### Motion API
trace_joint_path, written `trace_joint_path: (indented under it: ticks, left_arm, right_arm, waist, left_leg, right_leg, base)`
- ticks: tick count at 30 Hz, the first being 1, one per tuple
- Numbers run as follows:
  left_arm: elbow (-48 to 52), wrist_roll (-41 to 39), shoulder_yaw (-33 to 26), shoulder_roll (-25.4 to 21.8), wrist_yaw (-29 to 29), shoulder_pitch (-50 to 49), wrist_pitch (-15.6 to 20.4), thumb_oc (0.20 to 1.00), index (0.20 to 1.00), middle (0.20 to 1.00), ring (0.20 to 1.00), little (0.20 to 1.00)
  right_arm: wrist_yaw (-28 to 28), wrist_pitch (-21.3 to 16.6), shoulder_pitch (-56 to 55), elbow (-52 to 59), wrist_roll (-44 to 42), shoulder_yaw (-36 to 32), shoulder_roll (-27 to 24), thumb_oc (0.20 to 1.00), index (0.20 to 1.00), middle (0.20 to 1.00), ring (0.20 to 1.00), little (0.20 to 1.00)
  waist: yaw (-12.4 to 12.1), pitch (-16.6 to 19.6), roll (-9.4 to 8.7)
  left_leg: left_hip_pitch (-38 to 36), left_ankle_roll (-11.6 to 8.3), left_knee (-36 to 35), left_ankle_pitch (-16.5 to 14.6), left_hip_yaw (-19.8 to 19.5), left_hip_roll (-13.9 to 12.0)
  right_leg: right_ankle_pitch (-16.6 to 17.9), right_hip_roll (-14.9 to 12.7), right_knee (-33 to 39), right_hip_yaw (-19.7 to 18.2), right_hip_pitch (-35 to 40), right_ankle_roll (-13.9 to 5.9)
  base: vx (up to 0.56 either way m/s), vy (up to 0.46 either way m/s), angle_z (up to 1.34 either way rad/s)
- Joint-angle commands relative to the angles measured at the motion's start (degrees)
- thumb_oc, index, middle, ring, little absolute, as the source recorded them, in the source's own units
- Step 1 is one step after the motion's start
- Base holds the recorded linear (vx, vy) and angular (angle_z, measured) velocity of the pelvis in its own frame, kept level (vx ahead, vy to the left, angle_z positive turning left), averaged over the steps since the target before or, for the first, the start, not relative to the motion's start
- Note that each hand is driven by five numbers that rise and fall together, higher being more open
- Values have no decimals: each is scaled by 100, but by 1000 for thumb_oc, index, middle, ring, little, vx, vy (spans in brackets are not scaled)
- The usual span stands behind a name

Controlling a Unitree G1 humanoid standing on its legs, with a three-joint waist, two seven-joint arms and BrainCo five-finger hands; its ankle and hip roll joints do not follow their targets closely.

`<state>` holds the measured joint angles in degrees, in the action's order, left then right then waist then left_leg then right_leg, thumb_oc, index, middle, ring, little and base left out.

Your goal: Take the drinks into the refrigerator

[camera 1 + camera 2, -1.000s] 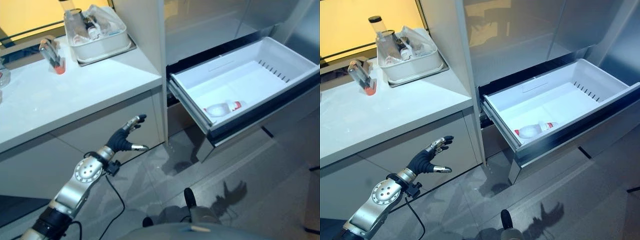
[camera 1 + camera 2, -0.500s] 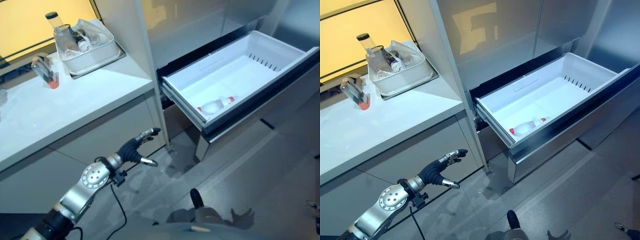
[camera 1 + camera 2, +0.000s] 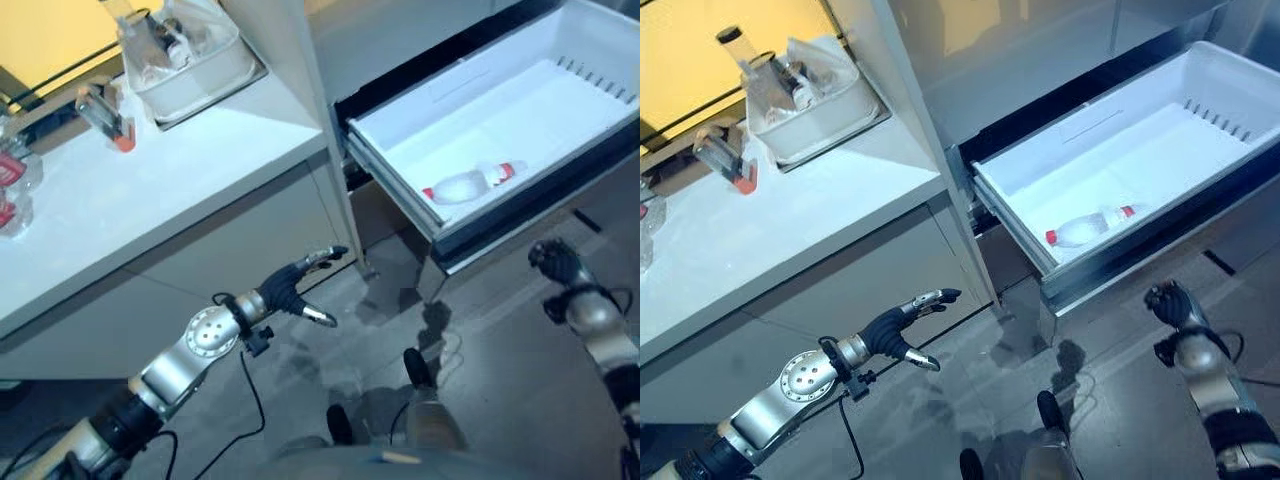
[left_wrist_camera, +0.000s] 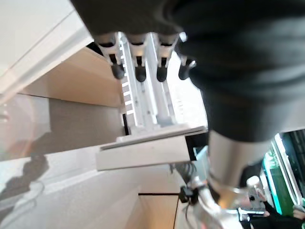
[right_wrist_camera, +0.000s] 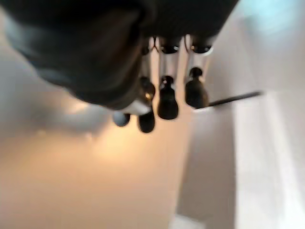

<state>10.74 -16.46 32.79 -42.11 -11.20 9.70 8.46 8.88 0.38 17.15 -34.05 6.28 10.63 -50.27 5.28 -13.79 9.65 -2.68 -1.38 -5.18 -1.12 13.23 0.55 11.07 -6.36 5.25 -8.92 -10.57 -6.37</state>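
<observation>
Open refrigerator drawer point(image 3: 395, 150) at 1 to 2 o'clock in the head views, white inside, pulled out over the grey floor point(image 3: 1120, 420). Holds one clear drink bottle point(image 3: 1088, 227) with a red cap point(image 3: 1128, 210) and a red band at its other end. Lies on its side near the drawer's front wall, long axis running roughly from 8 o'clock to 2 o'clock, cap toward 8 o'clock, broadly along the front wall. Rest of the drawer floor bare white, with a row of slots in the far side wall.

White tub point(image 3: 830, 125) at 11 o'clock on the white countertop point(image 3: 150, 190), resting on a grey tray; packed with clear bottles and crinkled clear wrapping, one dark-capped bottle point(image 3: 732, 40) standing tall at its far corner. Contents otherwise hard to tell apart. Just beside the tub, toward 9 o'clock, a small clear bottle point(image 3: 105, 115) with a red end, tilted. More clear and red items point(image 3: 12, 190) at the counter's 9 o'clock edge, cut off by the frame.

Left hand point(image 3: 290, 292) low at 7 o'clock, in front of the cabinet face under the counter, fingers straight and spread, thumb apart, holding nothing. Right hand point(image 3: 1170, 303) at 4 o'clock, below the drawer's front, fingers curled in loosely, empty.
</observation>
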Motion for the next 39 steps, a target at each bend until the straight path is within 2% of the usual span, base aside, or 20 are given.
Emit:
trace_joint_path:
  ticks: [1,3,6,8,12,13,17,25,37,38,39]
  left_arm:
    - [33,161,147,-110,153,403,364,1000,1000,1000,1000,1000]
    - [-5,186,162,-71,235,405,358,1000,1000,1000,1000,1000]
    - [-57,286,78,22,321,365,353,1000,1000,1000,1000,1000]
    - [-122,404,-33,199,474,254,340,1000,1000,1000,1000,1000]
    - [-196,483,-132,391,593,132,334,1000,1000,1000,1000,1000]
    - [-226,500,-171,430,668,104,343,1000,1000,1000,1000,1000]
    - [-335,570,-289,596,882,69,348,1000,1000,1000,1000,1000]
    - [-565,672,-628,951,1226,-69,299,1000,1000,1000,1000,1000]
    - [-579,764,-670,966,1381,67,334,1000,1000,1000,1000,1000]
    - [-577,761,-679,987,1382,60,339,1000,1000,1000,1000,1000]
    - [-587,761,-681,1013,1389,56,336,1000,1000,1000,1000,1000]
  right_arm:
    - [24,-394,1409,506,209,474,-118,200,200,200,200,200]
    - [-48,-352,1975,694,357,874,-222,200,200,200,200,200]
    - [-82,-296,2376,901,411,1098,-246,200,200,200,200,200]
    - [-80,-242,2982,1126,651,1448,-248,200,200,200,200,200]
    - [-58,-218,3546,1213,712,1683,-190,200,200,200,200,200]
    - [-32,-181,3921,1204,740,1834,-123,200,200,200,200,200]
    - [105,-74,4451,726,859,2090,200,200,200,200,200,200]
    - [231,45,4485,678,1189,2074,321,200,200,200,200,200]
    - [267,72,4435,362,1184,2100,387,200,200,200,200,200]
    - [263,75,4353,334,1174,2072,404,887,887,887,887,887]
    - [270,75,4190,321,1139,1997,440,1000,1000,1000,1000,1000]
  waist:
    - [-172,-37,-219]
    - [-230,-88,-236]
    - [-241,-143,-251]
    - [-342,-206,-284]
    - [-399,-265,-318]
    - [-482,-314,-349]
    - [-542,-384,-415]
    - [-631,-511,-513]
    - [-661,-605,-458]
    - [-658,-608,-451]
    - [-651,-605,-446]
  left_leg:
    - [549,10,181,-27,-608,20]
    - [609,11,168,6,-619,37]
    - [676,9,166,45,-616,36]
    - [759,7,137,114,-659,36]
    - [812,-2,98,174,-735,40]
    - [875,-15,85,224,-794,35]
    - [957,-39,61,286,-885,16]
    - [963,-32,49,296,-1068,29]
    - [985,-15,44,303,-1190,78]
    - [983,-16,45,304,-1190,78]
    - [975,-17,43,299,-1192,79]
  right_leg:
    - [-666,-162,-97,299,252,-341]
    - [-629,-172,-96,306,182,-346]
    - [-599,-176,-99,312,123,-343]
    - [-583,-173,-100,363,49,-333]
    - [-580,-173,-110,446,22,-314]
    - [-574,-161,-114,498,-20,-290]
    - [-570,-158,-114,627,-45,-265]
    - [-703,-192,-263,797,26,-219]
    - [-754,-263,-362,853,-9,-210]
    - [-756,-267,-351,850,7,-211]
    - [-759,-266,-340,849,24,-211]
  base:
    - [0,0,0]
    - [0,0,0]
    - [0,0,0]
    - [0,0,0]
    - [6,-25,10]
    - [-8,-27,17]
    - [0,-25,21]
    - [24,-5,18]
    - [2,14,7]
    - [0,0,0]
    - [0,0,0]
